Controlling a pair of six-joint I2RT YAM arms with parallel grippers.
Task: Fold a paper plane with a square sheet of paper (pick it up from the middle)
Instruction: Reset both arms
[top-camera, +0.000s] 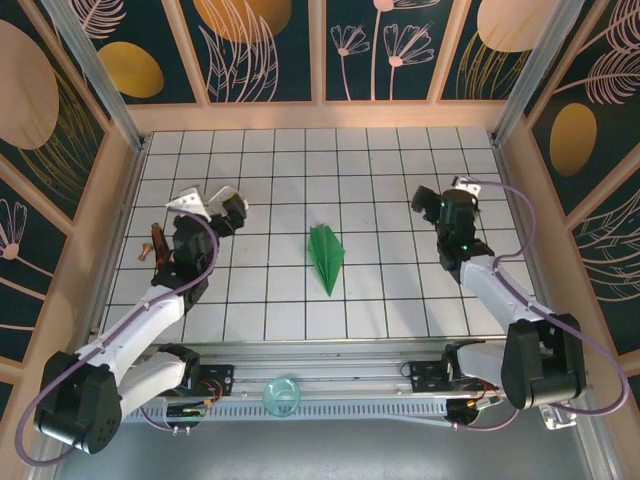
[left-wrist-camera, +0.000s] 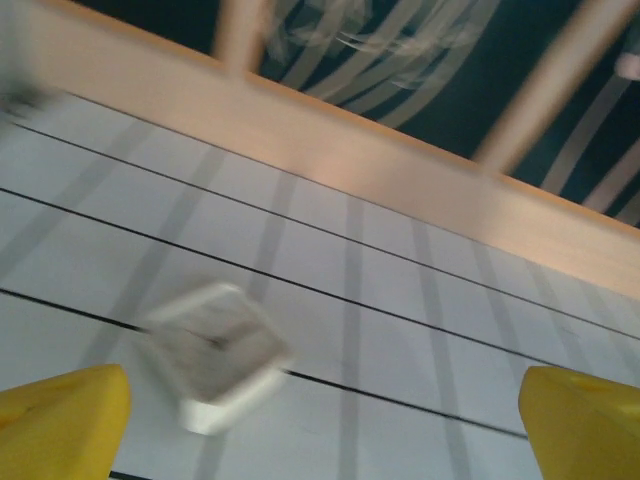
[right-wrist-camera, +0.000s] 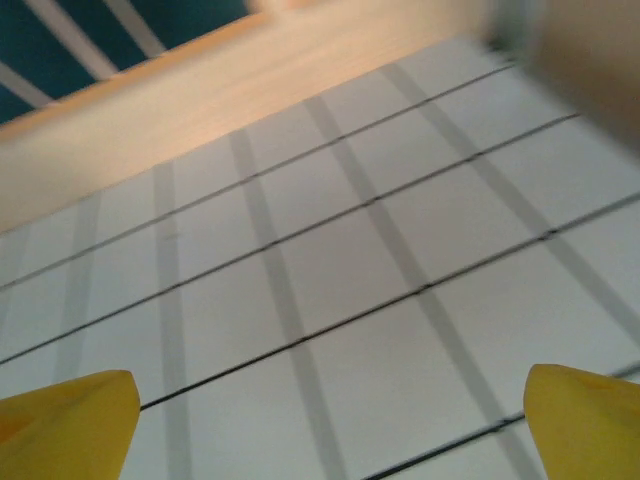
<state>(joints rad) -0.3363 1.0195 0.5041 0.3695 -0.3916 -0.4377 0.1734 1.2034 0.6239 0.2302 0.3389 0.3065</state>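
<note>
White tiles with black grid lines cover the table (top-camera: 380, 160), which is enclosed by wooden rails and dark teal panels painted with leaves and flowers.

On the left side, the left arm (top-camera: 150, 320) is bent over the tiles. In its wrist view, the left gripper (left-wrist-camera: 322, 428) is shown with its yellow fingertips (left-wrist-camera: 60, 420) at opposite edges of the picture. They are spread wide and nothing is held between them. A small white square box (left-wrist-camera: 215, 355) is seen, blurred, on the tiles beyond, nearer the left-hand fingertip.

At the middle of the table the paper plane (top-camera: 326, 257) is laid flat. It is a narrow bright-green dart with a lengthwise crease, its sharper end turned towards the near edge. It is touched by neither arm and lies well apart from both.

On the right, the right gripper (right-wrist-camera: 322, 425) is likewise spread wide above bare tiles, one yellow tip being seen at each lower corner, and nothing is gripped.
</note>
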